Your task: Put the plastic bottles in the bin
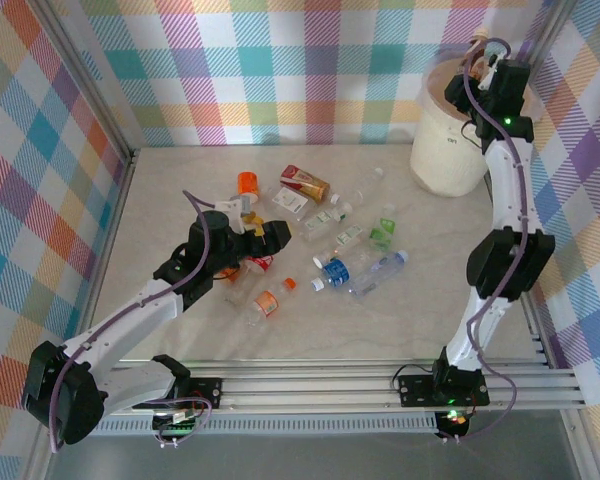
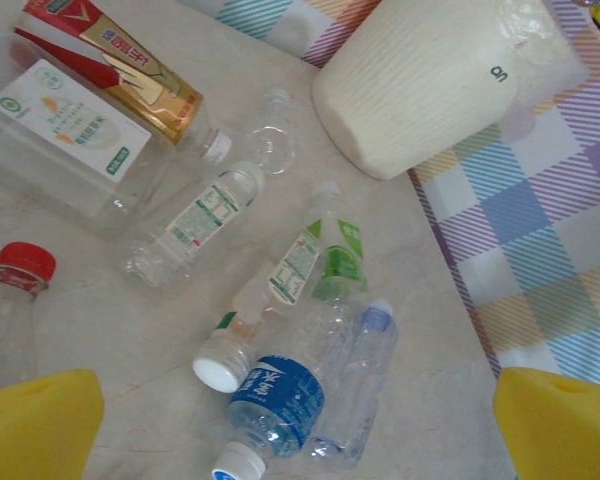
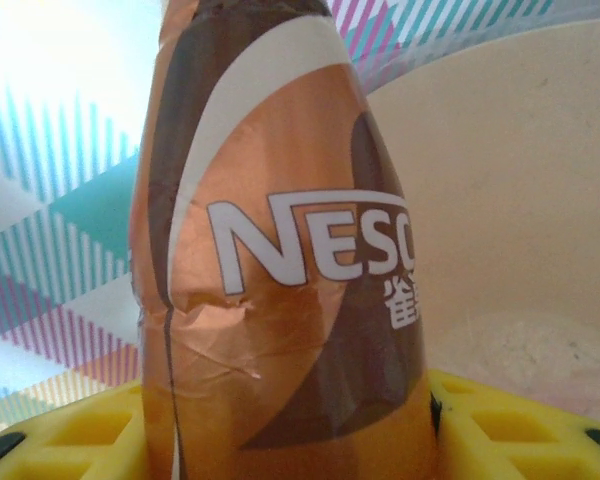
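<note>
The right gripper (image 1: 483, 68) is releasing a brown-and-orange labelled plastic bottle (image 3: 280, 250) over the large round cream-white plastic bin (image 1: 445, 160), while the wide-open left gripper (image 1: 242, 215) is hovering above many mostly clear plastic bottles (image 1: 335, 270) lying uncollected on the pale table (image 1: 160, 180).

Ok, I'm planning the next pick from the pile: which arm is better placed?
Left. The left gripper, open, hovers beside the plastic bottles, a blue-label water bottle just ahead; the right gripper is at the bin, releasing a Nescafé bottle.
</note>
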Tool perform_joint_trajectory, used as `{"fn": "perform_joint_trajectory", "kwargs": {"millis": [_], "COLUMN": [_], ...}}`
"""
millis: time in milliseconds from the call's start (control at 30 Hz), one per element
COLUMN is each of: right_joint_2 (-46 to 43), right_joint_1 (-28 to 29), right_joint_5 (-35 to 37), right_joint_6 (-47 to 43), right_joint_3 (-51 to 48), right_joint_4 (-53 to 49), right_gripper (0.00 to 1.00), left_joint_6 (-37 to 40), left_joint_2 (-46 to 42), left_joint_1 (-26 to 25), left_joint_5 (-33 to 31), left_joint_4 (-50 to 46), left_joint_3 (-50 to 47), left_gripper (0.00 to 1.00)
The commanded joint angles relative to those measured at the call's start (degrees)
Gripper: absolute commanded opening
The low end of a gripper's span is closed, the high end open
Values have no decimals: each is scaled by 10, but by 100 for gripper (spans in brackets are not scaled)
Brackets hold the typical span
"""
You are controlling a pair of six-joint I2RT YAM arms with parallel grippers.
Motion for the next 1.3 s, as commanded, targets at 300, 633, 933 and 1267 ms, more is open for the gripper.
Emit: {"fn": "perform_joint_trajectory", "kwargs": {"millis": [300, 633, 933, 1267], "right_joint_2": [141, 135, 72, 3], "right_joint_1": [-6, -8, -8, -7], "right_joint_5": [-23, -85, -108, -95], "right_joint_6": [-10, -3, -22, -63], "right_joint_3": [192, 201, 132, 101], "right_joint_4": [-140, -173, -167, -171], "right_gripper": [62, 72, 74, 79], "left_joint_6": [24, 24, 26, 72], "left_joint_2": [-18, -39, -29, -1], "left_joint_1": [-4, -5, -4, -13], "left_joint_5": [-67, -79, -63, -30], "left_joint_4": [-105, -127, -124, -172], "left_joint_3": [15, 0, -2, 3], "left_gripper": [100, 100, 100, 100]}}
